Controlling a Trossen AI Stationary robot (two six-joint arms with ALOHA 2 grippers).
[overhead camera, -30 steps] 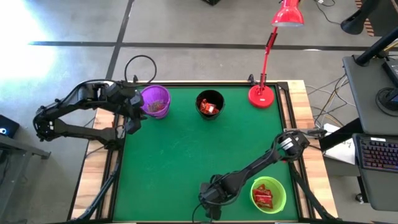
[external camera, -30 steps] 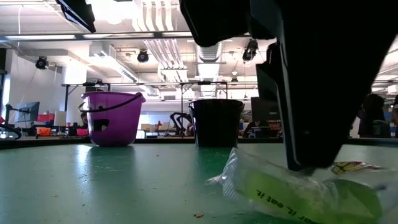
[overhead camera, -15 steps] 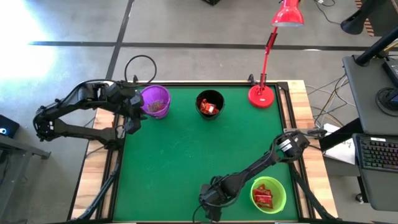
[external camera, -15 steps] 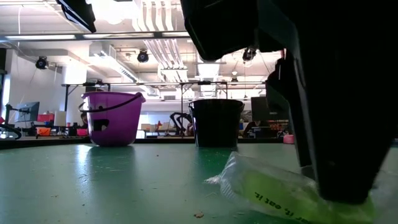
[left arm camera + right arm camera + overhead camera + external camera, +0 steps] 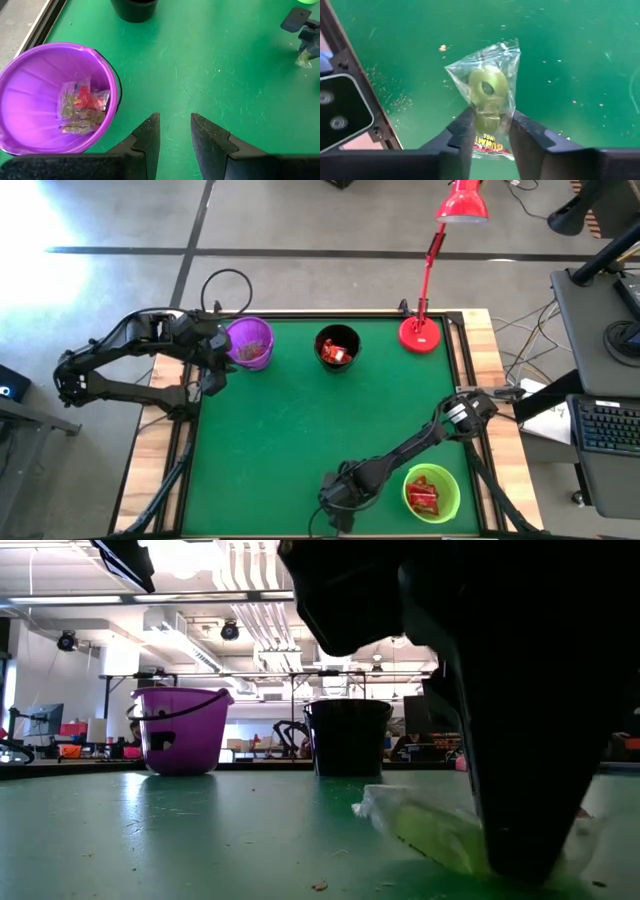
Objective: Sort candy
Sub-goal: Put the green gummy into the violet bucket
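Bottom centre of high view, right gripper (image 5: 338,502) pinching clear-wrapped yellow-green candy (image 5: 489,97) on mat | risk: crinkly film slipping out when lifting | left gripper (image 5: 175,131) idling part-open, empty, beside purple cup (image 5: 249,342)

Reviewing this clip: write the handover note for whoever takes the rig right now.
Right tool: at the table's near edge, closed on a clear-wrapped yellow-green candy lying on the green mat.
Left tool: waiting beside the purple cup, fingers slightly apart, holding nothing.
Done: wrapped candies lie in the purple cup, the black cup and the green cup.
Left: lift this candy and drop it in its cup.
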